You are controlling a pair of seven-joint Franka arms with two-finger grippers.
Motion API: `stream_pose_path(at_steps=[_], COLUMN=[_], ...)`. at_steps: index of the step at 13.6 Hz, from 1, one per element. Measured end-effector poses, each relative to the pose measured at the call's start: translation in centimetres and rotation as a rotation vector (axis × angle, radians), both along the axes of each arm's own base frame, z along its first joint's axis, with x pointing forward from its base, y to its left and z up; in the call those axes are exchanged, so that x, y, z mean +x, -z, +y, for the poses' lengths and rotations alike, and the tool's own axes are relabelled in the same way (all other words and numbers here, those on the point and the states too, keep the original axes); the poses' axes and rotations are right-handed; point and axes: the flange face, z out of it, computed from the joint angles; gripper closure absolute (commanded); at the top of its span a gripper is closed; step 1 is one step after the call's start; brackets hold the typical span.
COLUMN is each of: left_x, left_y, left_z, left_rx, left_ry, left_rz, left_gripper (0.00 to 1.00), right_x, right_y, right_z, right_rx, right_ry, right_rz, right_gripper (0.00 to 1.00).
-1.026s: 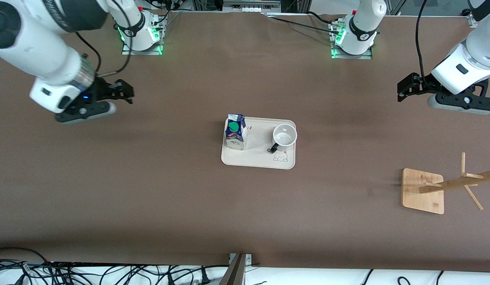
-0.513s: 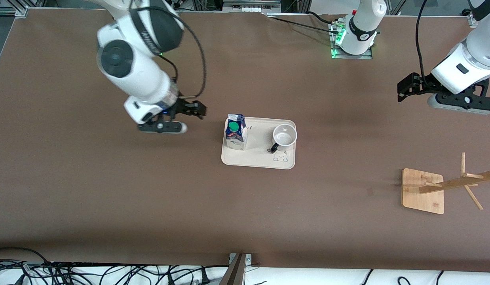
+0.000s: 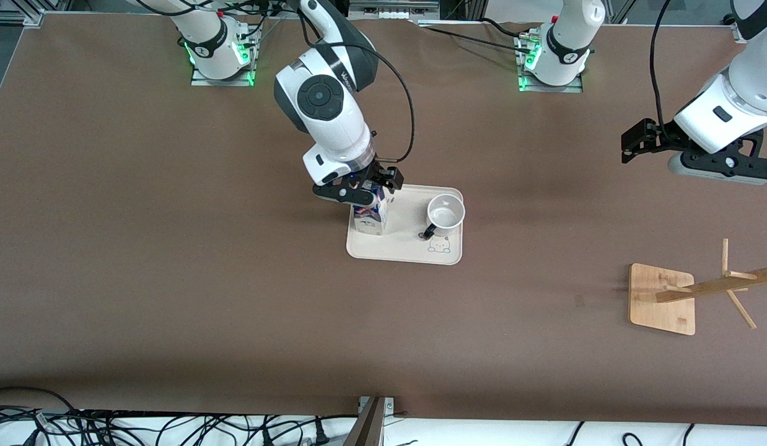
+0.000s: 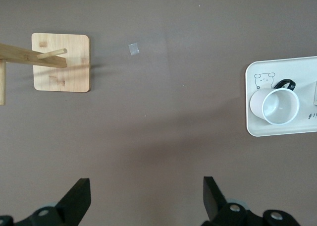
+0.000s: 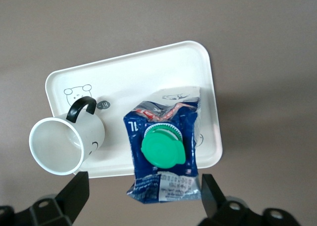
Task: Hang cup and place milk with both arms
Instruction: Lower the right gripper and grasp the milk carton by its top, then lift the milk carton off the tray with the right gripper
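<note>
Cream-coloured and rounded at its corners, the tray (image 3: pixel 408 251) sits mid-table carrying the milk (image 3: pixel 368 218) and the cup (image 3: pixel 446 212), the carton standing at the tray's edge toward the right arm's end and the mug upright beside it with its black handle (image 5: pixel 80 107) turned toward the front camera. Directly over the carton hangs the right gripper (image 3: pixel 370 186), its fingers (image 5: pixel 74 194) spread wide on either side of the green cap (image 5: pixel 163 147) and touching nothing. Well apart from the tray, over bare brown table (image 3: pixel 173 279) near its own base, the left gripper (image 3: pixel 634 141) waits with its fingers (image 4: pixel 77 201) likewise parted and empty. Nearer the front camera than that gripper, at the same end of the table, stands the wooden rack (image 3: pixel 668 297) on its square base.
</note>
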Motion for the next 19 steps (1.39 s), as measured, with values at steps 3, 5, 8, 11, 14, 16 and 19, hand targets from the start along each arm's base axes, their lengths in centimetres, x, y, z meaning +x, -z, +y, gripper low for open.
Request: stream_pose_path(at_steps=[3, 5, 8, 11, 14, 16, 19], left_x=[0.0, 0.1, 0.1, 0.1, 0.1, 0.1, 0.1], left_y=[-0.3, -0.4, -0.4, -0.4, -0.4, -0.4, -0.4], left_z=[0.0, 0.0, 0.0, 0.0, 0.0, 0.0, 0.0], left_rx=[-0.001, -0.001, -0.001, -0.001, -0.001, -0.001, -0.001], left_ry=[0.0, 0.0, 0.0, 0.0, 0.0, 0.0, 0.0], left_rz=[-0.007, -0.009, -0.008, -0.008, -0.008, -0.008, -0.008], left_gripper=[0.0, 0.0, 0.0, 0.0, 0.0, 0.0, 0.0], right_x=[0.1, 0.2, 0.2, -0.4, -0.9, -0.8, -0.5], right_y=[0.5, 0.9, 1.0, 1.4, 2.5, 2.7, 2.7], right_z=[-0.1, -0.1, -0.2, 0.1, 0.4, 0.3, 0.0], right_rx=[-0.018, -0.036, -0.056, -0.082, -0.104, -0.108, -0.112], right_ry=[-0.009, -0.019, -0.03, -0.05, -0.066, -0.066, -0.07], right_rz=[-0.011, -0.02, -0.023, -0.019, -0.014, -0.014, -0.019], right_gripper=[0.0, 0.0, 0.01, 0.19, 0.53, 0.62, 0.62])
